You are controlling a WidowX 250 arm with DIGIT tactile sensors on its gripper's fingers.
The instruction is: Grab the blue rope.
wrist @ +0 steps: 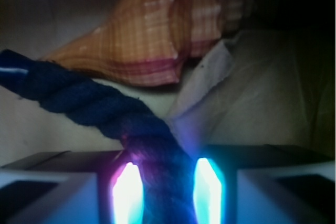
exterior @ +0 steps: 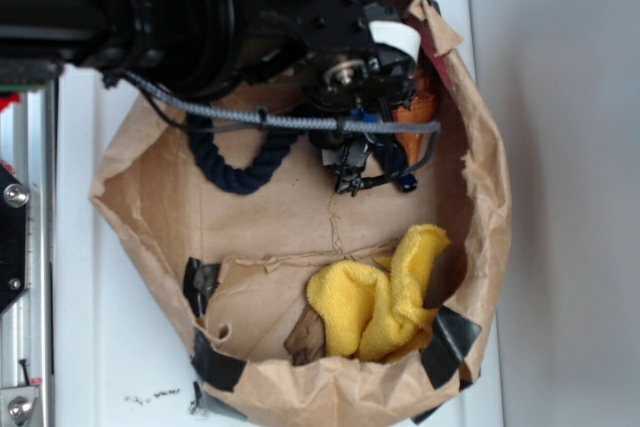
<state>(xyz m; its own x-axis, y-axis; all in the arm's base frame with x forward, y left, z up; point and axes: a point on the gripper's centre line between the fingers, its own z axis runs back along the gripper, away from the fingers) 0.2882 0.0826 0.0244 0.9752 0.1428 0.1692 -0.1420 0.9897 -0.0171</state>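
Hidden: much of the rope [exterior: 238,169] is being covered by the arm in the exterior view | Look: thick twisted navy strands, one bright-blue end being cut off at left in the wrist view | Place: inside the paper bag [exterior: 150,162], beside the shell [wrist: 157,40] | Tool [wrist: 167,192]: being clenched on the rope | Writing: none readable

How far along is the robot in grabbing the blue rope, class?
Done: the tool has reached the blue rope, beside the orange seashell. In hand: the rope lies between its jaws, which look closed on it. Left: lifting it from the paper bag.
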